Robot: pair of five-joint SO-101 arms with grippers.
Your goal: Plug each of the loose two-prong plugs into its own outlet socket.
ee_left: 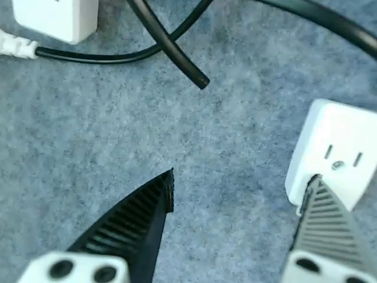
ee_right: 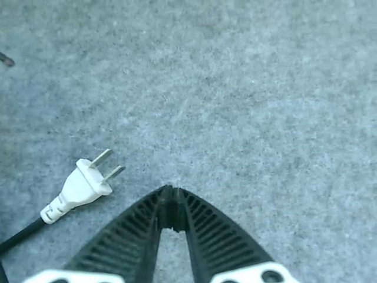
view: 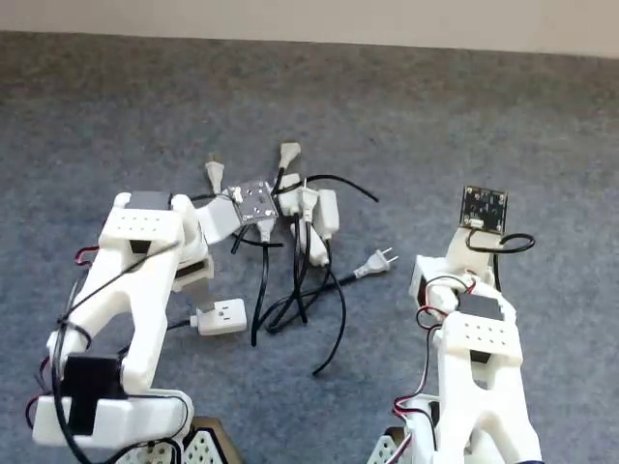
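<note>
Lying on the grey carpet (view: 484, 106), a tangle of black cables (view: 340, 319) takes the space between the two arms. One loose plug (view: 377, 261) rests at the edge of the tangle, on the side of the right arm (view: 479, 358). In the right wrist view this plug (ee_right: 85, 183) lies near the right gripper (ee_right: 172, 194) and does not touch it; its two prongs point away from its cable. The jaws of the right gripper are pressed together, with nothing between them, above bare carpet.

A second plug (view: 215, 174) and a third plug (view: 289, 153) lie at the far side of the tangle. A near outlet (view: 222, 316) lies face up just beside the left arm (view: 145, 271).

In the left wrist view the left gripper (ee_left: 241, 180) is low over the carpet, its jaws wide apart and holding nothing. Its grey finger (ee_left: 321, 224) meets the edge of an outlet (ee_left: 339, 156) that lies face up with free slots; whether they really touch, I cannot tell. Farther off a white block (ee_left: 56, 17) sits with a black cable passing in front of it, and the cut end (ee_left: 200, 82) of another cable rests on the carpet between the block and the gripper
</note>
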